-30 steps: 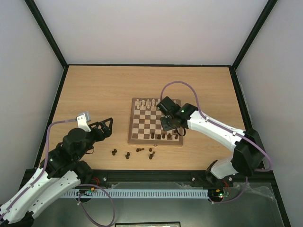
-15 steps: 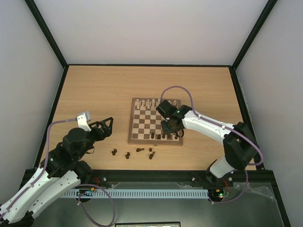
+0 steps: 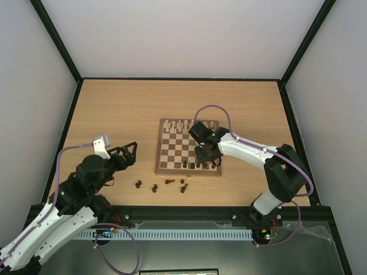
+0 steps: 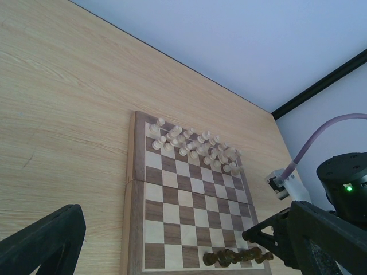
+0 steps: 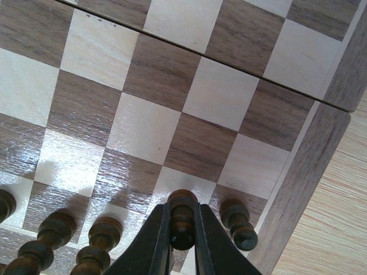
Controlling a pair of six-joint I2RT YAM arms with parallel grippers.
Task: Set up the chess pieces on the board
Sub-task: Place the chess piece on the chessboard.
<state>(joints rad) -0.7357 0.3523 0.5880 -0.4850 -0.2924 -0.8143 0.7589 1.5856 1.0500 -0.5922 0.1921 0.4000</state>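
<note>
Several dark chess pieces [image 3: 198,165] on the board [image 3: 159,154]: I count about five standing along the near edge row, toward its right end. The overhead view is too small for an exact count.
Right gripper [image 5: 182,232]: fingers clamped on one dark piece [image 5: 182,213], held upright over the second row, next to a piece standing at that row's right end. I cannot tell whether its base touches the square.
Left gripper [image 3: 132,153]: jaws wide apart, holding nothing, hovering over the table [image 3: 114,109] well left of the board.
Loose pieces [image 3: 169,182]: about ten dark ones on the table just in front of the board's near edge; whether upright or tipped, I cannot tell.
Cream pieces [image 4: 189,143]: the two far rows look filled, so I judge that side done.
Progress: under halfway for the dark side, by my judgement. The near row is part filled, the second row has a piece at its right end, and the loose ones are yet to be fetched.
Containers: none in sight; the board is the only thing carrying anything.
</note>
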